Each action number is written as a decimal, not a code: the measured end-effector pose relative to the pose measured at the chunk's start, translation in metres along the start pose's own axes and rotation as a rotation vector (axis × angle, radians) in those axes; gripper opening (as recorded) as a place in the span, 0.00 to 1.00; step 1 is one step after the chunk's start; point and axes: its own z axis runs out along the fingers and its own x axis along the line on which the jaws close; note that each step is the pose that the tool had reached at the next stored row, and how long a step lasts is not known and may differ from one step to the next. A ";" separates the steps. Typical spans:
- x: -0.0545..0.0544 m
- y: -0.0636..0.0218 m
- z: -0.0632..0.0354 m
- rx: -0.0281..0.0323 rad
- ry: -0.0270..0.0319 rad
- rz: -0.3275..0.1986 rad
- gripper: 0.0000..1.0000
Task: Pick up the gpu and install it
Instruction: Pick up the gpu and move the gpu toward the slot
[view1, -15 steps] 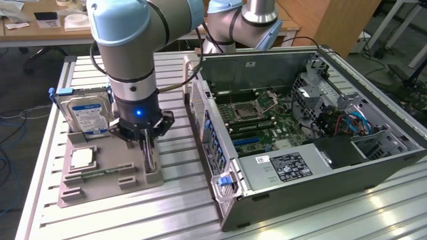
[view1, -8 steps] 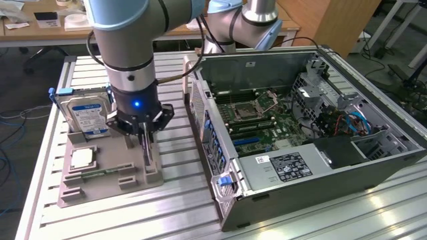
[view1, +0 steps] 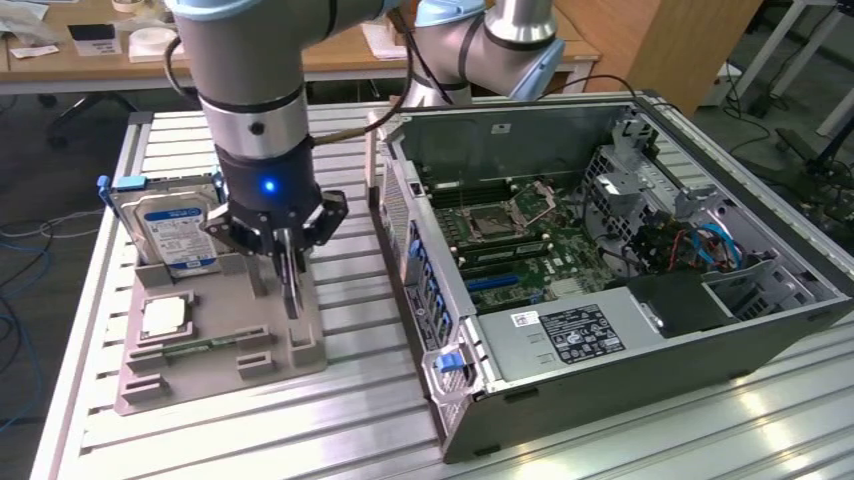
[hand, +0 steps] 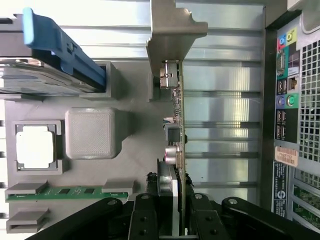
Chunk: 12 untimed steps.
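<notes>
From my remote seat: arm (view1: 254, 90) is down over the grey holder tray (view1: 267, 355) on the table (view1: 334, 430), at the exterior view's left. Fingers (view1: 276, 243) are closed partway onto the gpu (view1: 291, 290), one on each face, pinching it near its top edge. The gpu stands on edge, upright, above the tray's right half (can't tell if its lower edge sits in the slot or has cleared it).

In the wrist view the fingers (hand: 145, 215) flank the gpu (hand: 177, 125), which I see edge-on, a thin green board line with small parts along it. Its pale metal bracket (hand: 172, 30) is at the end far from the fingers.

Rest of the tray:
- Hard drive (view1: 174, 235) with blue-white label, upright at the far left, blue caddy clip on top.
- Cpu (view1: 164, 316) flat in its pocket, nearer than the drive.
- Green memory stick (view1: 200, 347) lying flat, near the front.

Open computer case (view1: 601, 250) lies on its side just right of the tray, motherboard (view1: 521, 240) exposed, well apart from the gpu.
</notes>
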 end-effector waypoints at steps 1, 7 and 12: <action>0.000 0.0001 -0.0031 0.0000 -0.0001 0.000 0.28; 0.000 0.0009 -0.0221 -0.0001 0.0001 0.001 0.28; -0.001 0.0012 -0.0297 -0.0002 0.0000 0.002 0.28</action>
